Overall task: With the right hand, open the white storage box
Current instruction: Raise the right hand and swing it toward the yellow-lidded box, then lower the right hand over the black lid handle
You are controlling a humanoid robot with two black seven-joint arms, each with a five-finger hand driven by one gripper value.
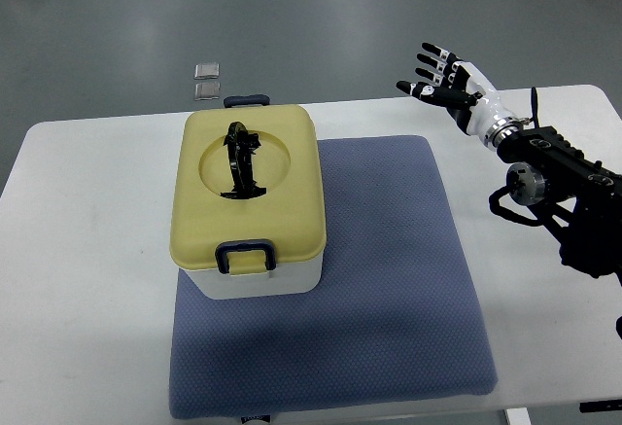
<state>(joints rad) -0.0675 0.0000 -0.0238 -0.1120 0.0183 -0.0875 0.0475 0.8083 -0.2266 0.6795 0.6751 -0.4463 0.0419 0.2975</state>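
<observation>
Sitting on the left part of a blue mat [389, 289], the box [255, 279] was seen closed, its yellow lid [292, 192] fully seated on the white body. A black handle [241, 160] was folded into the round recess on top of the lid. One dark latch [245, 254] was seen at the near edge of the lid, clipped down, and another latch [246, 100] at the far edge. The mat was laid on a white table [87, 250], with the box's left side close to the mat's left edge.

The right hand [442, 80] was held in the air over the table's far right area, well apart from the box and clear of the mat. Its fingers [428, 53] were spread and relaxed, nothing gripped, palm turned toward the left. The right arm [564, 187] was seen entering from the picture's right edge, black joints and cabling exposed behind the white wrist.

No contact between hand and box was seen. Two small grey squares [207, 79] were noted on the floor beyond the table's far edge, just behind the box. The left arm was not seen in view
</observation>
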